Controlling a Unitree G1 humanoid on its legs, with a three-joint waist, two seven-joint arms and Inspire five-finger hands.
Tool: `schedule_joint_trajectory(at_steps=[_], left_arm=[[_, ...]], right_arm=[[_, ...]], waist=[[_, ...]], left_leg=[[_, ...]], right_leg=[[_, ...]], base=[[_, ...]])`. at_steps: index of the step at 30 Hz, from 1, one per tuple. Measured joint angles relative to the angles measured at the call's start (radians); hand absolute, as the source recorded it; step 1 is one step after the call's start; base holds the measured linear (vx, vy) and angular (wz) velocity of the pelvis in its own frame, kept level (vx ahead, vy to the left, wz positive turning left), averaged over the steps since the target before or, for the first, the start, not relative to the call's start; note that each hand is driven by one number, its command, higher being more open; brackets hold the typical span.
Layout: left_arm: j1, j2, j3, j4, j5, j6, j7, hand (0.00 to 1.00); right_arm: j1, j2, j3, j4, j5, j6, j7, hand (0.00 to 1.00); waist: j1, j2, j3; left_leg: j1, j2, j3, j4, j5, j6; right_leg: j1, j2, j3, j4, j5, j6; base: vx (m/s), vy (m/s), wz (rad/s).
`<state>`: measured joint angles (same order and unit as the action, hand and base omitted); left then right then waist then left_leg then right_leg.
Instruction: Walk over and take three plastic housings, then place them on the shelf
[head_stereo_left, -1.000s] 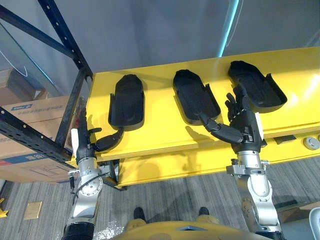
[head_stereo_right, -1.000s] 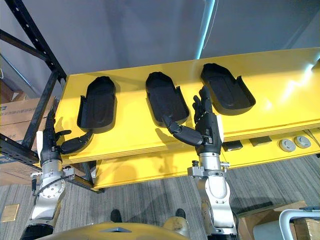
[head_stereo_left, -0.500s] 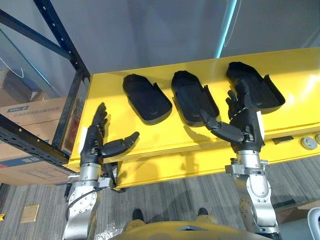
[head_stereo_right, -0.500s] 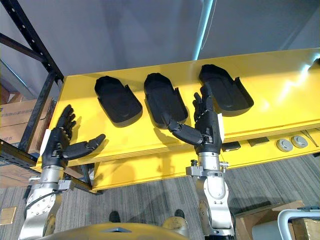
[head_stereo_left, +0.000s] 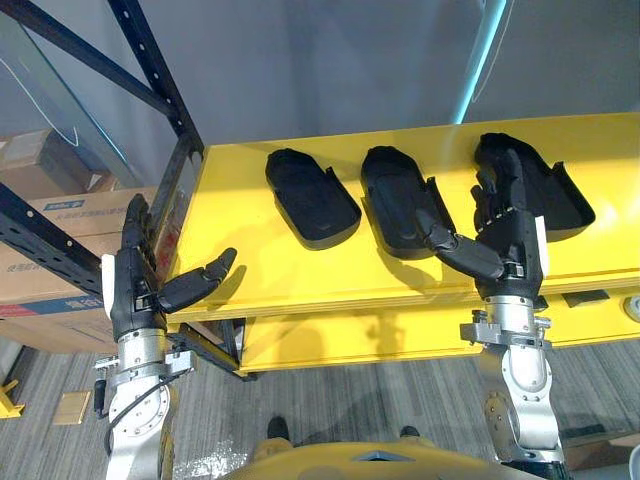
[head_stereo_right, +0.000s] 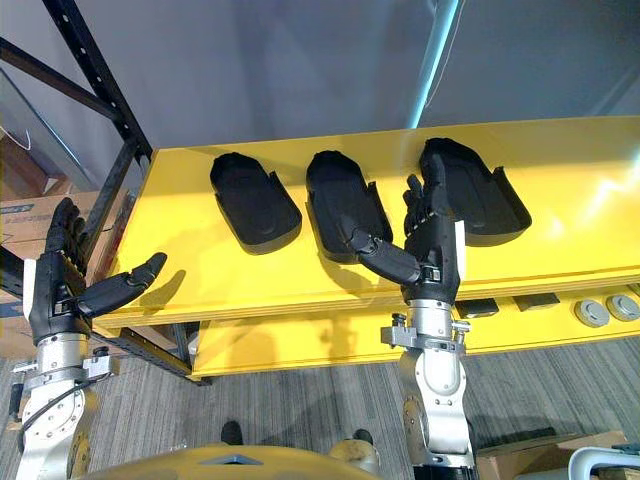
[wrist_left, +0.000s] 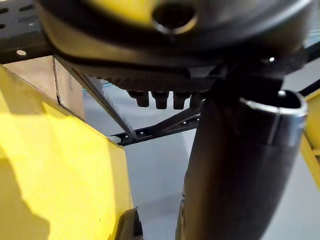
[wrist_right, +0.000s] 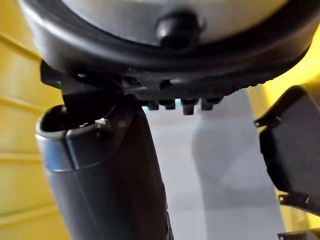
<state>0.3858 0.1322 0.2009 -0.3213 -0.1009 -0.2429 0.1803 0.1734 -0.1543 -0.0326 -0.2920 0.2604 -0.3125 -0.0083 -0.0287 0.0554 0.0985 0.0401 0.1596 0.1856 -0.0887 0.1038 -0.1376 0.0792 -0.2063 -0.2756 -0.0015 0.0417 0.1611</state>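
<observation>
A grey wall backs a yellow shelf (head_stereo_left: 260, 265) set in a dark metal rack (head_stereo_left: 160, 80), with grey carpet (head_stereo_left: 350, 385) below. Three black plastic shells lie in a row on the shelf, none of them held. The middle housing (head_stereo_left: 397, 200) is the mark for the rest. The left housing (head_stereo_left: 312, 197) lies just beside it on the rack-post side, slanted much the same way, with a narrow strip of yellow between them. The right housing (head_stereo_left: 540, 185) lies near it on the other side.

The right hand (head_stereo_left: 508, 240) stands upright at the shelf's front edge, to the right of the middle housing and in front of the right one. Its fingers are straight and spread wide, holding nothing. The fingertips overlap the right housing's near left side, and the thumb reaches toward the middle housing's near end. I cannot tell whether either touches.

The left hand (head_stereo_left: 135, 290) is well to the left of the middle housing, past the left one, at the shelf's front corner by the rack post. Its fingers point straight up, the thumb stretches toward the shelf edge, and the hand is wide and empty.

Cardboard boxes (head_stereo_left: 60, 240) sit farther left again, behind the rack
</observation>
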Motion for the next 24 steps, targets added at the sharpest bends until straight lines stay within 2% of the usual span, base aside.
schedule_joint_trajectory(at_steps=[8,11,14,20,24], left_arm=[[-0.033,-0.019,-0.108,0.0,-0.016,-0.034,-0.011,1.0],[-0.035,-0.016,-0.134,0.0,-0.044,-0.038,-0.021,1.0],[-0.049,-0.012,-0.177,0.006,-0.046,-0.037,-0.025,1.0],[-0.077,-0.008,-0.198,0.011,-0.046,-0.037,-0.015,1.0],[-0.082,-0.008,-0.197,0.015,-0.045,-0.037,-0.007,1.0]], right_arm=[[-0.132,-0.057,0.06,0.046,-0.007,0.012,0.049,1.0],[-0.241,-0.085,0.101,0.186,-0.017,0.048,0.056,1.0],[-0.357,-0.09,0.117,0.324,-0.016,0.101,0.063,1.0],[-0.45,-0.108,0.189,0.339,0.001,0.177,0.122,1.0],[-0.458,-0.104,0.227,0.339,0.0,0.18,0.142,1.0]], waist=[[0.026,-0.01,-0.009],[0.03,-0.021,-0.016],[0.054,-0.025,-0.018],[0.072,-0.029,-0.013],[0.085,-0.028,0.002]], left_leg=[[-0.024,-0.001,-0.05,0.0,0.017,0.002],[-0.031,-0.001,-0.057,-0.001,0.024,0.004],[-0.038,-0.002,-0.07,-0.001,0.031,0.004],[-0.067,-0.006,-0.113,-0.001,0.051,0.005],[-0.071,-0.007,-0.129,-0.001,0.056,0.006]], right_leg=[[0.013,0.002,-0.047,0.001,-0.001,-0.002],[0.011,0.002,-0.052,0.001,0.001,-0.001],[0.011,0.003,-0.063,0.002,0.001,-0.001],[0.007,0.003,-0.101,0.008,0.001,-0.003],[0.008,0.002,-0.114,0.019,-0.006,-0.01]], base=[[-0.04,-0.01,0.17],[-0.04,-0.005,0.08],[-0.04,-0.008,0.1],[-0.02,-0.012,0.21],[-0.04,-0.012,0.11]])
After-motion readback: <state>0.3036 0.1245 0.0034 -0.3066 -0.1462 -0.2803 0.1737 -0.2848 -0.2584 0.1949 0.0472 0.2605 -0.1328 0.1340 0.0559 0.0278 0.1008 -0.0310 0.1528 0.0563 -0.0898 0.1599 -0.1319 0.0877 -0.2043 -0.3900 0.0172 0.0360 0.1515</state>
